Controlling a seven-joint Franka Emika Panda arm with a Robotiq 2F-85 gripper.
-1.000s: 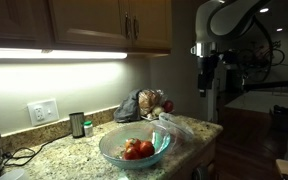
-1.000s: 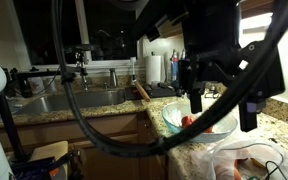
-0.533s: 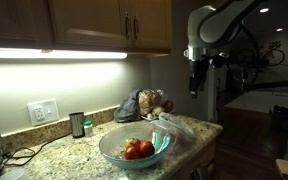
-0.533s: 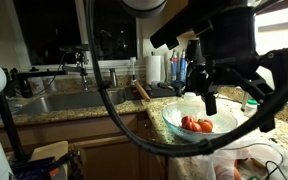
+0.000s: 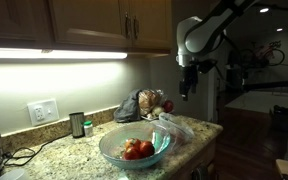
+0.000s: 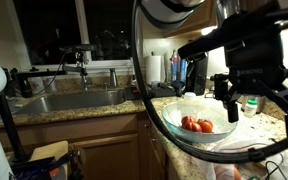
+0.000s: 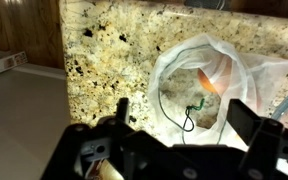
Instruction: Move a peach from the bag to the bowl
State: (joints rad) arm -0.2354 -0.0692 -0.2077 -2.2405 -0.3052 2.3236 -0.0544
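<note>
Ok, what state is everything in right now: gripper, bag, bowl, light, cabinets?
Gripper: open, empty, in the air above the bag.
Bag: lying on the counter, mouth open, an orange item inside.
Bowl: upright, holding red fruits.
Light: on.
Cabinet doors: shut.

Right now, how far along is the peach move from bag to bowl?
Done: the bowl already holds several reddish fruits, though whether any came from this bag can't be told. In hand: nothing; the gripper hangs open and empty, high above the plastic bag on the counter. Left: descend into the bag, where something orange shows in the wrist view, grasp it and carry it to the bowl.
</note>
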